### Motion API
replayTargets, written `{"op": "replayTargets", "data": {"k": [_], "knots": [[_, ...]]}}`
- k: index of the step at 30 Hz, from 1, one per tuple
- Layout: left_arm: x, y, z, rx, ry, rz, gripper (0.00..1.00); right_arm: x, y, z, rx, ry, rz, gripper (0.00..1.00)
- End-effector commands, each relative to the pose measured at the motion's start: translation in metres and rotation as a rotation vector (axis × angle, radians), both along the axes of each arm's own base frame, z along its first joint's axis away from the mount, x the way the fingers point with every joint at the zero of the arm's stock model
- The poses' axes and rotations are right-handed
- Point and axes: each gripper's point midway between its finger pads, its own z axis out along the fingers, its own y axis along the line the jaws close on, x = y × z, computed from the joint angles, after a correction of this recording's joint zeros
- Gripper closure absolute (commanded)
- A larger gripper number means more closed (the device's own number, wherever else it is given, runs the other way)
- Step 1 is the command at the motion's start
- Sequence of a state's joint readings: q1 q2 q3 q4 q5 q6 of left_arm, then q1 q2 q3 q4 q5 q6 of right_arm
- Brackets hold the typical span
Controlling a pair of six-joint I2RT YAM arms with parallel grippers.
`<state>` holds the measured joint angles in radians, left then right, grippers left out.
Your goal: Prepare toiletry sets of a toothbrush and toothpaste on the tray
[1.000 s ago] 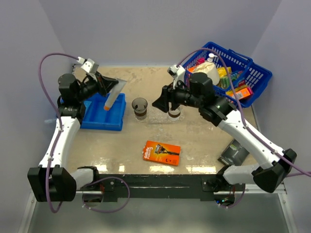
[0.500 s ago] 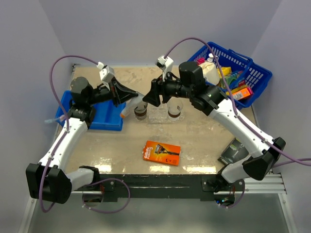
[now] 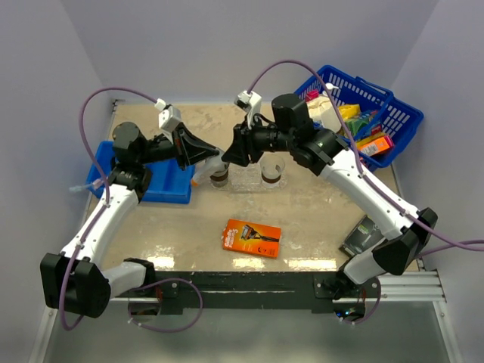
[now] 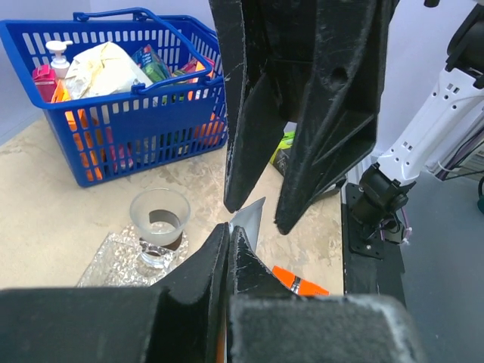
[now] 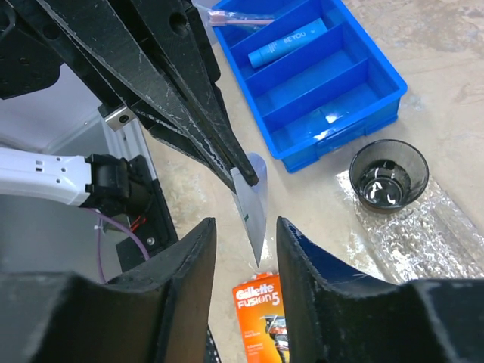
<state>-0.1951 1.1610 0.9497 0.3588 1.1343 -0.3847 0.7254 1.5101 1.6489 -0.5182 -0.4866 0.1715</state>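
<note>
My left gripper point(image 4: 229, 231) is shut on a whitish toothpaste tube with an orange cap, held in the air left of the cups. The tube's flat end point(image 4: 249, 219) sticks out past the left fingertips. My right gripper point(image 5: 246, 227) faces it with its jaws open on either side of that end, a gap showing on both sides. The clear tray point(image 5: 435, 231) lies below with a dark cup point(image 5: 388, 175) on it; a second cup point(image 4: 159, 219) also stands on the tray point(image 4: 106, 265). A blue toothpaste point(image 5: 287, 43) tube lies in the blue compartment bin point(image 5: 344, 113).
A wrapped brush point(image 5: 238, 20) lies in the bin's far compartment. An orange razor pack point(image 3: 252, 237) lies on the table in front of the tray. The blue wire basket point(image 3: 378, 98), full of goods, stands at the back right. A dark packet point(image 3: 365, 236) lies at the right front.
My left gripper carried the toothpaste tube from over the blue bin towards the middle. My right gripper swung left from above the tray to meet it, and its jaws narrowed around the tube's end.
</note>
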Motion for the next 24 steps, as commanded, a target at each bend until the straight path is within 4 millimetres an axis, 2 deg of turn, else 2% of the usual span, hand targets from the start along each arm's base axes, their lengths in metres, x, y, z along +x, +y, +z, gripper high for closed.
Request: {"op": "replayTargets", "data": {"k": [1, 7, 11, 15, 19, 24], "knots": [[-0.010, -0.002, 0.016, -0.021, -0.082, -0.034, 1.00, -0.007, 0.004, 0.009, 0.040, -0.009, 0.047, 0.64], [-0.010, -0.002, 0.015, -0.021, -0.082, -0.037, 1.00, -0.001, 0.004, 0.000, 0.020, 0.001, 0.022, 0.69], [-0.010, -0.002, 0.015, -0.022, -0.080, -0.036, 1.00, 0.001, 0.006, 0.001, 0.027, -0.006, 0.022, 0.74], [-0.010, -0.002, 0.015, -0.022, -0.082, -0.036, 1.00, 0.001, 0.007, -0.001, 0.030, 0.002, 0.027, 0.83], [-0.010, -0.002, 0.014, -0.022, -0.083, -0.034, 1.00, -0.001, 0.009, -0.002, 0.045, 0.009, 0.035, 1.00], [-0.008, -0.002, 0.013, -0.021, -0.080, -0.023, 1.00, 0.000, 0.007, -0.001, 0.066, 0.000, 0.011, 1.00]]}}
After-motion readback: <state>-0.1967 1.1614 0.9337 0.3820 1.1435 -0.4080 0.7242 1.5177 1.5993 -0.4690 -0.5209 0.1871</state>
